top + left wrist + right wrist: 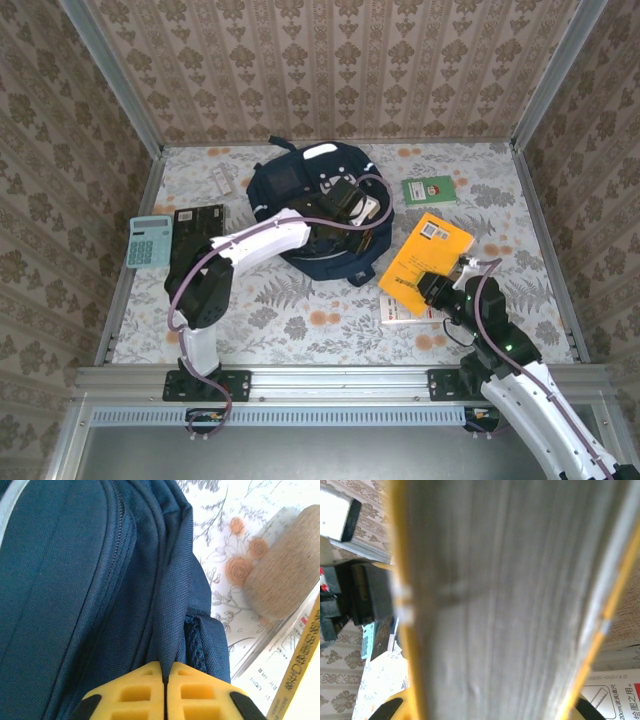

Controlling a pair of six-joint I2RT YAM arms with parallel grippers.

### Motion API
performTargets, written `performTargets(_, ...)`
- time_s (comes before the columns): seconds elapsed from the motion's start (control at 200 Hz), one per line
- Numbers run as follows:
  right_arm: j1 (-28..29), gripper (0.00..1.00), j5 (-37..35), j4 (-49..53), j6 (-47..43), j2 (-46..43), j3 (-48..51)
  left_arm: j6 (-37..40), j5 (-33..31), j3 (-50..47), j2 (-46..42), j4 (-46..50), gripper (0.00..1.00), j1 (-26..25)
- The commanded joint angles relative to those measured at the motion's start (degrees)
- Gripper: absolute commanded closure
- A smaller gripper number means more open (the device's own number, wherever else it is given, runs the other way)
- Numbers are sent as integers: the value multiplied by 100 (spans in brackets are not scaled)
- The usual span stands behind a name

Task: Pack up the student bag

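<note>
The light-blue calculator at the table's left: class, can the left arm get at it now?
Probably not yet: the left gripper is shut on a fold of the navy fabric backpack; the calculator lies uncovered.

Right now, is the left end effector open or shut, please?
Shut: the left end effector pinches a fold of the student bag, fingers touching.

Yellow-covered book (pixel 505 600) edge-on in the right tool (pixel 490 712)

Navy student bag (pixel 268 192) (white stripe), yellow book (pixel 425 262), green booklet (pixel 429 190), floral-printed table (pixel 300 310), teal calculator (pixel 150 241).
</note>
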State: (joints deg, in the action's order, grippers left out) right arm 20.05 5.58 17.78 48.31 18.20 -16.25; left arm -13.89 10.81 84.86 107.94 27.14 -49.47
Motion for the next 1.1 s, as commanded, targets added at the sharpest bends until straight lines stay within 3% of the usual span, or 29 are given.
performTargets(0.0,-28,100,162,-638,-26,-31,17,-85,114,-140,-27,-329,83,96)
performTargets(0.245,-28,100,61,-417,-50,-141,8,-158,157,20,359,-497,81,-4)
performTargets(0.325,-21,100,-75,-137,-74,-313,-41,-122,160,209,525,-462,74,-70)
performTargets(0.39,-26,100,-250,166,-97,-544,-71,-68,35,399,666,-379,67,-163)
performTargets(0.615,-39,100,-646,964,-134,-1186,-176,197,-514,1025,1212,29,60,-361)
performTargets(0.835,-54,100,-664,992,-134,-1354,-151,437,-1197,1168,1430,176,56,-448)
performTargets(0.885,-46,100,-655,962,-124,-1345,-135,512,-1252,1245,1499,281,52,-479)
performTargets(1.01,-52,100,-629,917,-121,-1327,-124,630,-1403,1323,1620,404,55,-572)
performTargets(1.095,-56,100,-594,869,-125,-1291,-108,618,-1456,1294,1585,364,74,-583)
